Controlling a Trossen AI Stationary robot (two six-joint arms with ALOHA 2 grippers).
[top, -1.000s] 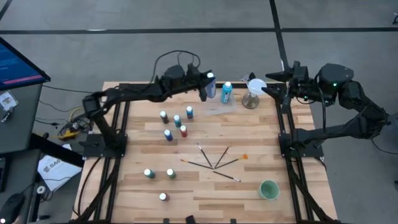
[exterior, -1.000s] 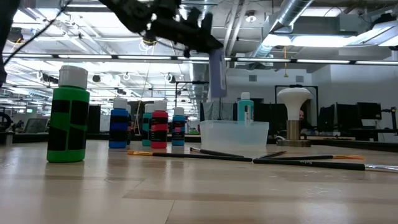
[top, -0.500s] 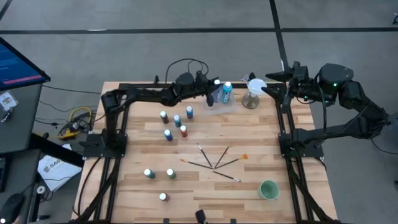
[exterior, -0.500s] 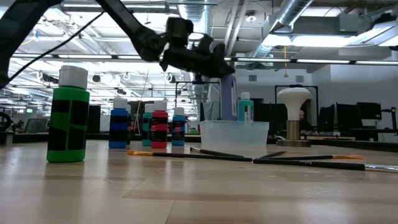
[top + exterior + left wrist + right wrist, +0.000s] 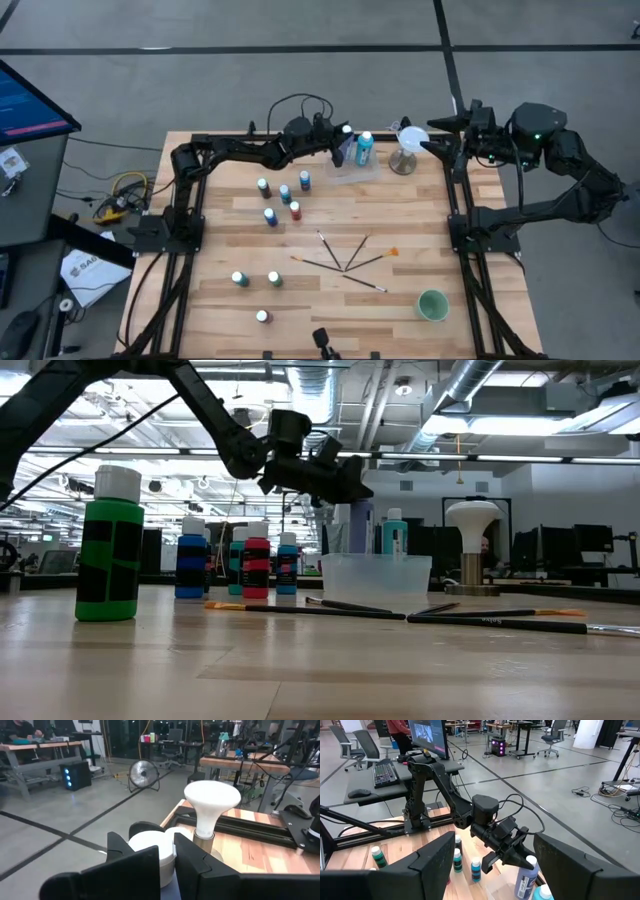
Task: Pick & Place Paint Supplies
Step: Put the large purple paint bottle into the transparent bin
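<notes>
The left gripper point(image 5: 343, 150) holds a tall bottle point(image 5: 525, 879) with its jaws closed on it, above the clear container point(image 5: 376, 578) at the far edge of the desk point(image 5: 400, 300), where a teal bottle point(image 5: 364, 148) already stands. Most of the work is left: eight small bottles point(image 5: 284, 193) and the paintbrushes point(image 5: 345, 262) lie outside. The right gripper point(image 5: 440, 120) waits with wide, empty jaws near the stand point(image 5: 408, 143).

Bright overhead lighting (foreground perhaps soft)

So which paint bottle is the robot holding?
The tall purple-blue bottle in the left gripper, hanging over the clear tub. The eight small bottles stand on the table.
</notes>
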